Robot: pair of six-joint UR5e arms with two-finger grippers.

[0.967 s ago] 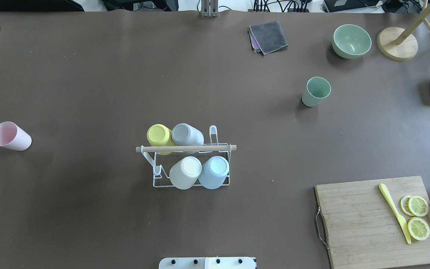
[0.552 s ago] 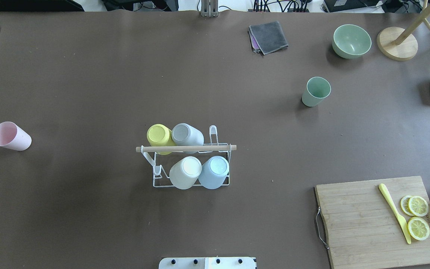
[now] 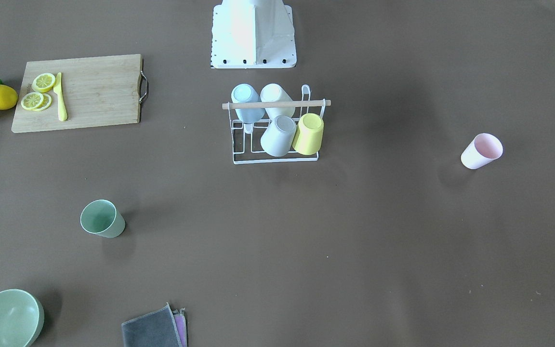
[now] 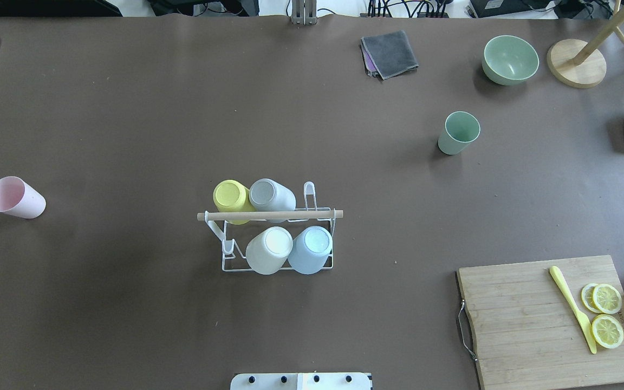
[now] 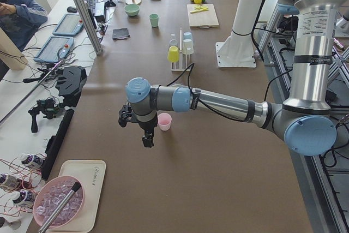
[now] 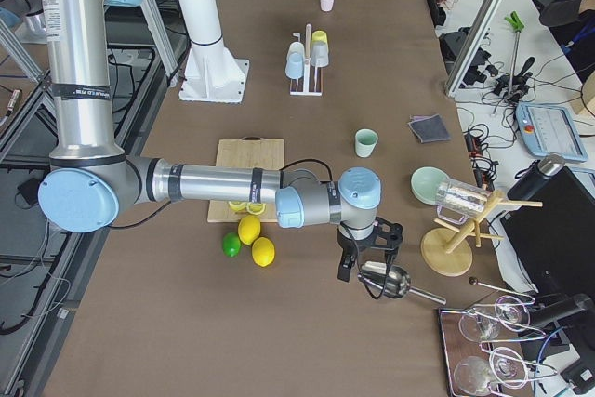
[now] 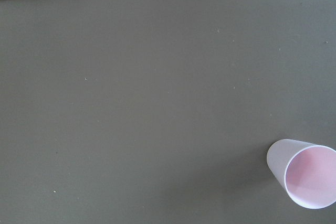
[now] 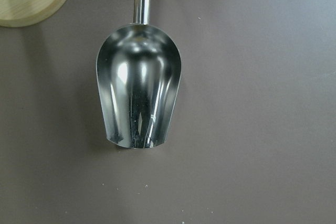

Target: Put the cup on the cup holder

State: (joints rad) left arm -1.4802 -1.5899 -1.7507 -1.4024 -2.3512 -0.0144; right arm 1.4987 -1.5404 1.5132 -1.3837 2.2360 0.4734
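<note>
Your white wire cup holder with a wooden dowel bar (image 4: 268, 215) stands mid-way on the brown surface (image 4: 128, 135), carrying four upturned cups (image 4: 268, 250). A pale pink plastic cup (image 4: 15, 197) sits well apart at its 9 o'clock, with the left gripper (image 5: 146, 140) hanging near it. The right gripper (image 6: 361, 270) hovers by a steel scoop (image 6: 395, 282). You cannot tell whether either's fingers are spread.

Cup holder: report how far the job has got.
Done: four cups sit inverted on the cup holder. In hand: no cup is held; the left gripper hangs near the pink cup. To do: pink cup and green cup, both on the table.
</note>
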